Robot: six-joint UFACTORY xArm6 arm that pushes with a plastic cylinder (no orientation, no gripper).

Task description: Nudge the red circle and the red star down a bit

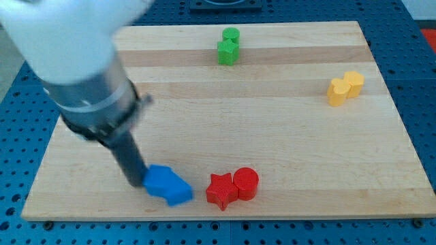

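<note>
The red circle (246, 183) and the red star (221, 190) sit side by side, touching, near the view's bottom edge of the worktop (272, 129), a little to the view's right of centre. The star is on the view's left of the pair and slightly lower; the circle is on its right.

Just to the view's left of the star, with a small gap between them, lie the blue blocks (167, 185): two blue pieces pressed together, their shapes hard to make out. The rod comes down from the blurred arm (82, 75) in the view's upper left, and my tip (135, 182) rests against the left side of the blue blocks, well apart from the red pair. The arm has no jaws; it ends only in this dark rod, so there is nothing to open or close.

Further off, two green blocks (229, 47) stand touching each other at the view's top edge, near the middle. Two yellow blocks (345, 88) sit together towards the view's right, in the upper half of the worktop. The worktop is a pale wooden board resting on a blue perforated base (20, 177).
</note>
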